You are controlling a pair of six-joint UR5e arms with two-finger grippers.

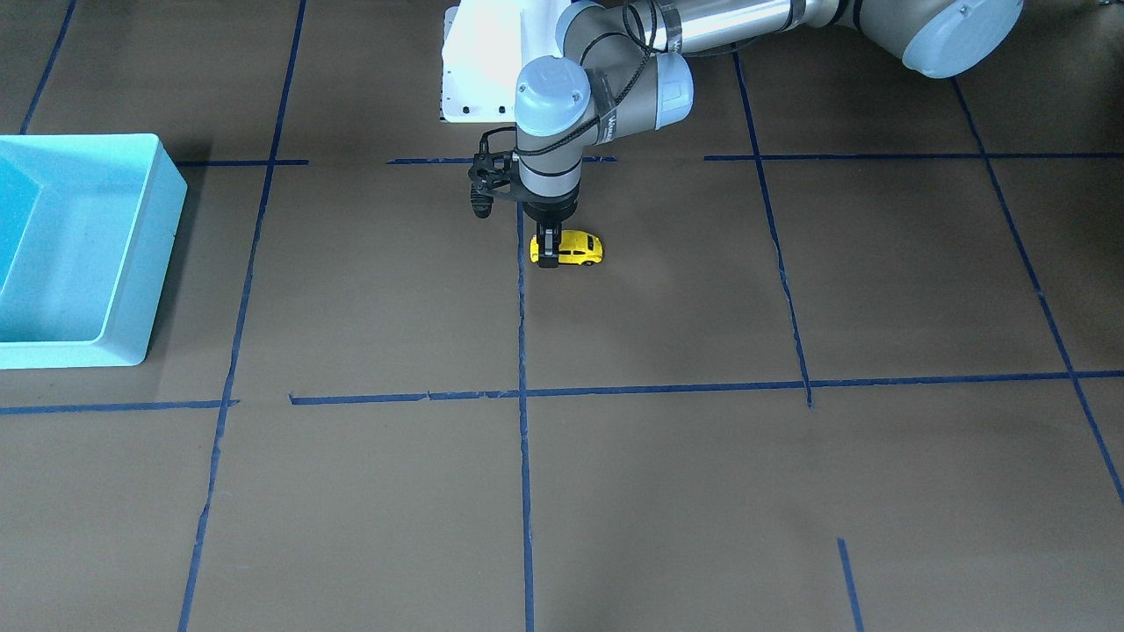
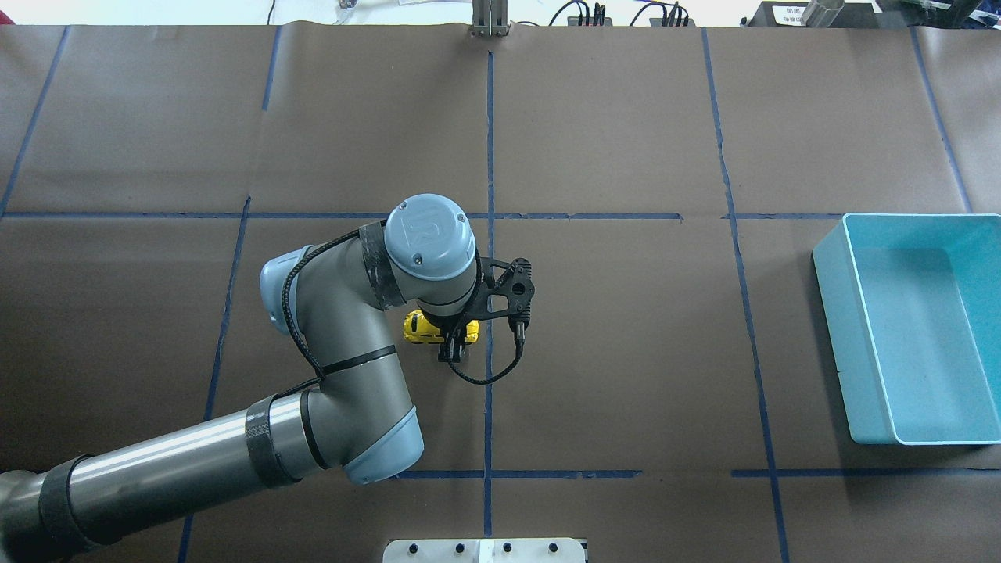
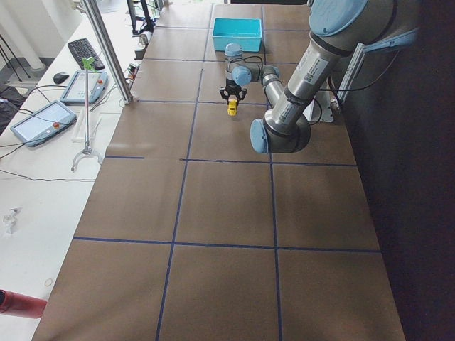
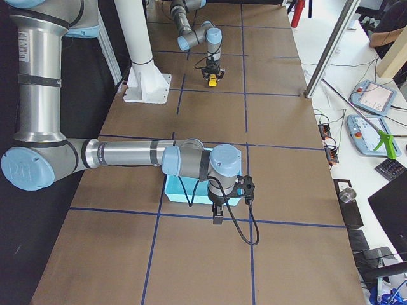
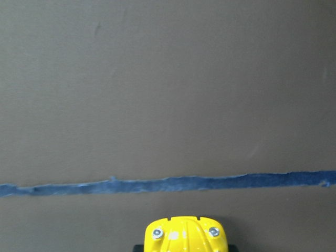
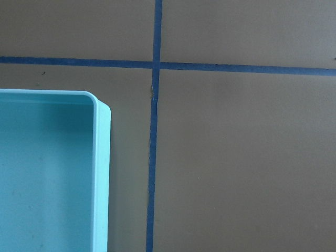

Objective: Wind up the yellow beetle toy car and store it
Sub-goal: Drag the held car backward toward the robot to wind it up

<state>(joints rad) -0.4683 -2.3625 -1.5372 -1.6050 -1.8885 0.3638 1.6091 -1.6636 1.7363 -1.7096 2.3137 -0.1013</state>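
The left hand (image 1: 548, 247) pinches the car (image 1: 581, 248) at the bench (image 1: 702, 491) centre. Seen from overhead, the bin (image 2: 852, 336) stands well apart at its 3 o'clock. The right hand (image 4: 217, 218) is empty; whether it is open or closed I cannot tell.

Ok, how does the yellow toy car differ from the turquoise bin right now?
The yellow beetle toy car is tiny; the turquoise bin is far larger. The car sits mid-table between the fingers of the left gripper; the bin lies free at the robot's right end. The car is a closed rounded body; the bin is an open, empty-looking box. Only the bin rests on the brown table cover.
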